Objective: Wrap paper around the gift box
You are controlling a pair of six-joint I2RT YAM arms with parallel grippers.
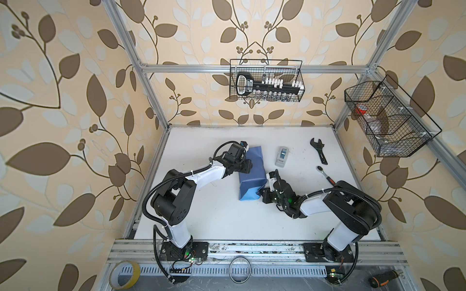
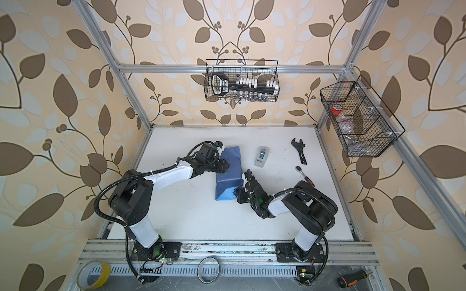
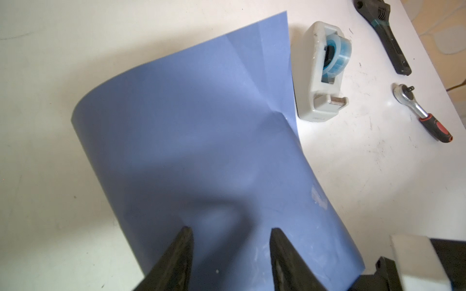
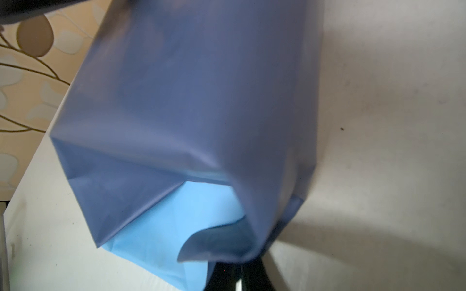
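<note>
The left gripper [image 3: 230, 231] rests on the top of the wrapped bundle near its middle. Its fingers [image 3: 181, 252] stand apart, with their tips on the slate-blue surface, so they pin the wrap and do not pinch it.

The paper [image 1: 252, 180] lies near the middle of the worktop [image 1: 214, 216] and is folded into a long tube. The box is nowhere in view. It is presumably inside the tube, under the left gripper, where the top looks flat and firm. The far end of the tube bulges in a soft curve and shows creases, so the sheet is thin and springy. It will probably open again if nothing holds it. The surface looks smooth and a little slick, so a downward press could slide. The bundle seems light enough to shift if it is pushed from the side.

At the near end the tube is open and the sky-blue inner face [image 4: 161, 226] shows between the flaps folded in from the sides. The right gripper [image 1: 261, 193] sits at the near right corner. Its fingers [image 4: 252, 276] are closed together and seem to nip the edge of a dark flap.

Where the box backs the paper it is best pressed flat, and a loose flap is best taken close to its fold line. A hard tug on an edge could tear or crumple the sheet.

The tape dispenser [image 1: 282, 156] stands apart to the right.
</note>
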